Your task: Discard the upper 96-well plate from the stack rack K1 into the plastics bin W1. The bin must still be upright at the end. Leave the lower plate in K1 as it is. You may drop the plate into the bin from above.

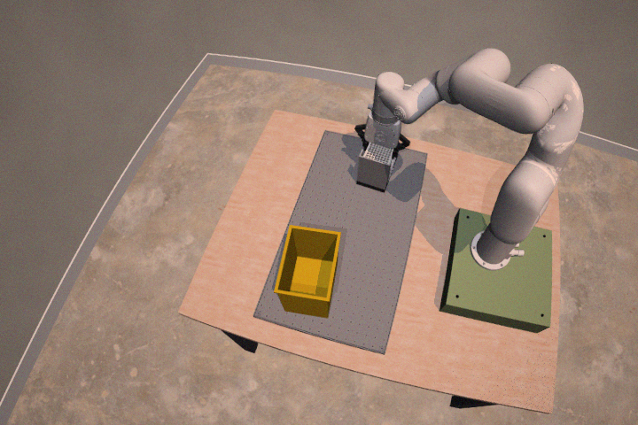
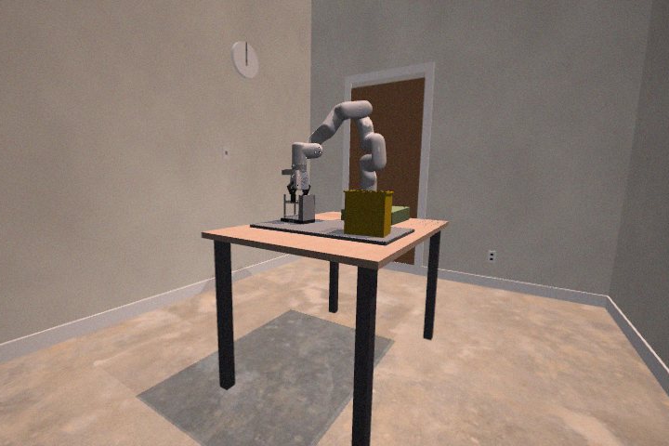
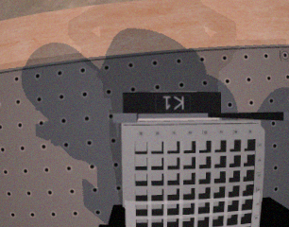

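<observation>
The stack rack K1 (image 1: 373,172) stands at the far end of the grey perforated mat (image 1: 352,235). My gripper (image 1: 381,146) is right above it, shut on the upper 96-well plate (image 1: 379,152), a white grid of square wells. In the wrist view the plate (image 3: 194,191) fills the lower middle, with my dark fingers on both of its sides and the K1 label (image 3: 171,101) beyond it. The lower plate is hidden beneath. The yellow plastics bin W1 (image 1: 307,269) stands upright and open at the near end of the mat. The bin also shows in the side view (image 2: 367,212).
The arm's green base block (image 1: 499,277) sits on the right side of the wooden table. The rack (image 2: 297,208) and my gripper (image 2: 296,192) show small in the side view at the table's far left.
</observation>
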`<state>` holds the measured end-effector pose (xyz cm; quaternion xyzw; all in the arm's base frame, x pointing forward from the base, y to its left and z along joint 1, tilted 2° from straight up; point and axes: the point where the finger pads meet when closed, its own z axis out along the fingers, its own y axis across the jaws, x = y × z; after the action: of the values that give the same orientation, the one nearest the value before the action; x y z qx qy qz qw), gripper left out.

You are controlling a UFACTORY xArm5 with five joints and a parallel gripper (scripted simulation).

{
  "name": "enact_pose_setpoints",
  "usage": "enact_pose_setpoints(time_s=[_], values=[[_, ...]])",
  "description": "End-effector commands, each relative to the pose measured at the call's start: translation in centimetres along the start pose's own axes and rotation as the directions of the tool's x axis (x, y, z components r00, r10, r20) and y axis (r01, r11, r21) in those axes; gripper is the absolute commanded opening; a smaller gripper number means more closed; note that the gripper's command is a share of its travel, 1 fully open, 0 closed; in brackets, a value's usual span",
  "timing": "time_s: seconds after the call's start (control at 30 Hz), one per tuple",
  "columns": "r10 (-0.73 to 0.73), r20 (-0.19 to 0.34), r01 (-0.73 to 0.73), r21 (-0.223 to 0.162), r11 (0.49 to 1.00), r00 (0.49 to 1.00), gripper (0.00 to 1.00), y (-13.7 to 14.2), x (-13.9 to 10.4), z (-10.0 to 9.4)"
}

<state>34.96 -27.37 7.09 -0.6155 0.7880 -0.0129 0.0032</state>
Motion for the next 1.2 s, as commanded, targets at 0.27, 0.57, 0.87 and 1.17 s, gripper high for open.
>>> enact_pose_setpoints(time_s=[0.27,0.57,0.87,1.17], values=[[0.000,-0.002,0.000,0.004,1.000,1.000,0.00,-0.1,0.1,-2.3],[0.000,-0.002,0.000,0.004,1.000,1.000,0.00,-0.1,0.1,-3.6],[0.000,-0.002,0.000,0.004,1.000,1.000,0.00,-0.1,0.1,-4.8],[0.000,-0.002,0.000,0.004,1.000,1.000,0.00,-0.1,0.1,-6.3]])
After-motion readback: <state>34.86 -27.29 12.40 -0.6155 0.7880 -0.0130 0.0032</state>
